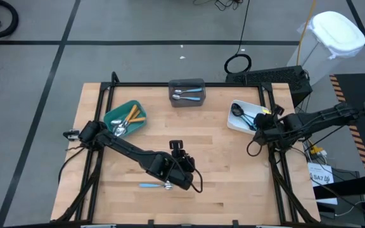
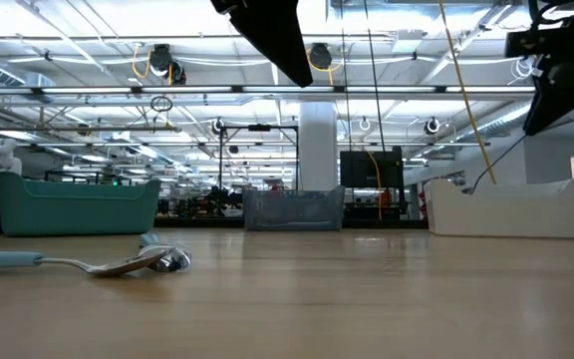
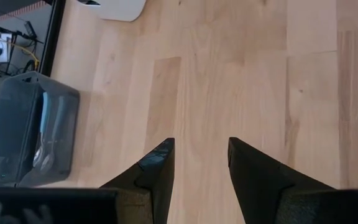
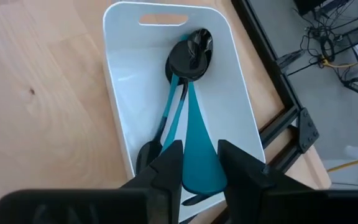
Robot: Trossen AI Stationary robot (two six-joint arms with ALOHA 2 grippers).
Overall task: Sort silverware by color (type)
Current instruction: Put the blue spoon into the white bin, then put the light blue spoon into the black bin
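High view, blue-handled spoon [image 1: 154, 185] lying crosswise, bowl toward left gripper [image 1: 177, 151].

Three bins along the table's [image 1: 233, 171] far half, two utensils near the front.
Left bin [image 1: 124, 118] far left, middle bin [image 1: 187, 92] at far edge centre, right bin [image 1: 246, 116] far right, each holding silverware; two utensils [image 1: 154, 185] lying near-centre, just left of the left gripper [image 1: 177, 151]; right gripper [image 4: 199, 163] over the right bin.
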